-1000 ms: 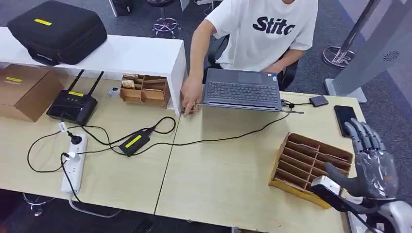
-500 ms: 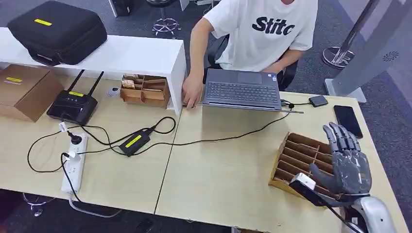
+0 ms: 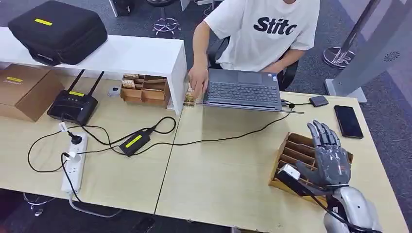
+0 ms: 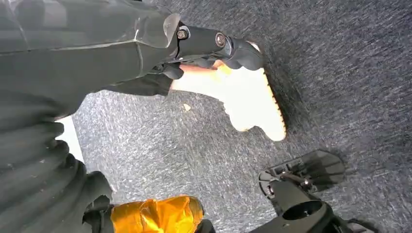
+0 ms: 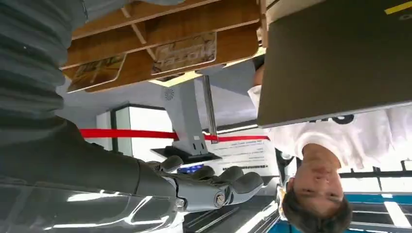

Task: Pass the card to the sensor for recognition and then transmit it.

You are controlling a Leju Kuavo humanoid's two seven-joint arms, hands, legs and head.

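While the right hand hovers: the step in hand looks like the reach for a card; nothing is picked up yet.
Right hand: the silver many-fingered right hand [image 3: 330, 160] hangs over the near-right part of the brown wooden slotted tray [image 3: 297, 145], fingers spread apart and straight, holding nothing.
Left hand: the left hand [image 4: 214, 43] hangs over grey carpet; whether its fingers are apart or curled in cannot be told.
Cards: two tan printed cards with rounded corners stand on edge in neighbouring slots of the tray, one card [image 5: 187, 51] beside the other [image 5: 94, 73]; their print is too blurred to read.
Tray: it sits on the right half of the pale wooden table [image 3: 218, 170], angled, with thin dividers between the slots.
Next move: the hand probably has to come down, and thumb and a finger must close on one card's edge; a thin flat card between dividers leaves little to catch.
Sensor: probably the small dark grey square box [image 3: 318, 100] on a cable, far right of the tray, just beside the grey laptop [image 3: 243, 90]; this is a guess.
Receiver: a person in a white printed T-shirt [image 3: 265, 29] sits at the far side, one hand [image 3: 198, 77] at the laptop's left edge.
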